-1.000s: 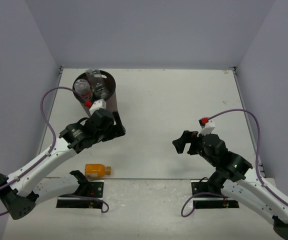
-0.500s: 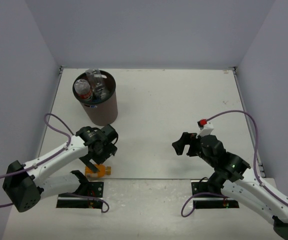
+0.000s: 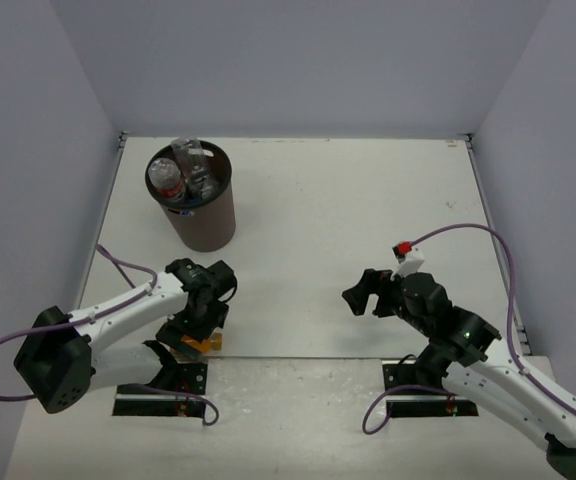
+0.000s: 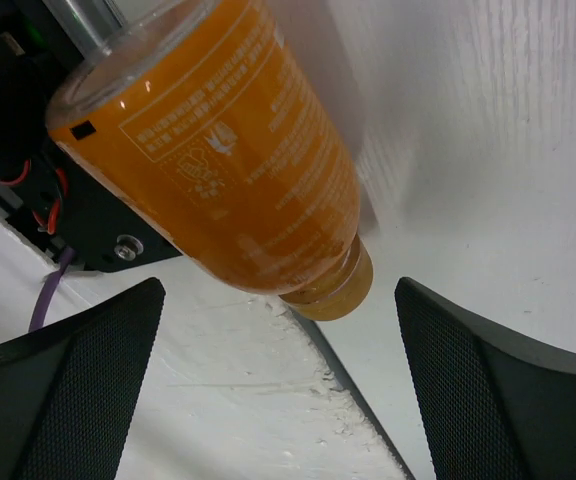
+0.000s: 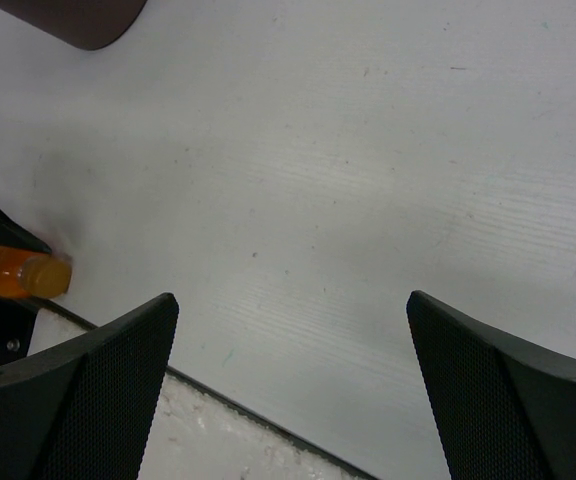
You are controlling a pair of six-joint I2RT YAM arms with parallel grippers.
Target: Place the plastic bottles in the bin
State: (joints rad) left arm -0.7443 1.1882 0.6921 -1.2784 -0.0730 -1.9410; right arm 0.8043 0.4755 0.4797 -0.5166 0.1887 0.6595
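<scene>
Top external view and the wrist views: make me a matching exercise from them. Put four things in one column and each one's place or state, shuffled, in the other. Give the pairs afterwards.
Column 1
1. bin
2. orange bottle
3. left gripper
4. right gripper

Column 2
A. open, above bare table
B. lying on its side by the table's near edge
C. upright at the far left, with bottles inside
D. open, right over the orange bottle

Pairs: 1-C, 2-B, 3-D, 4-A
</scene>
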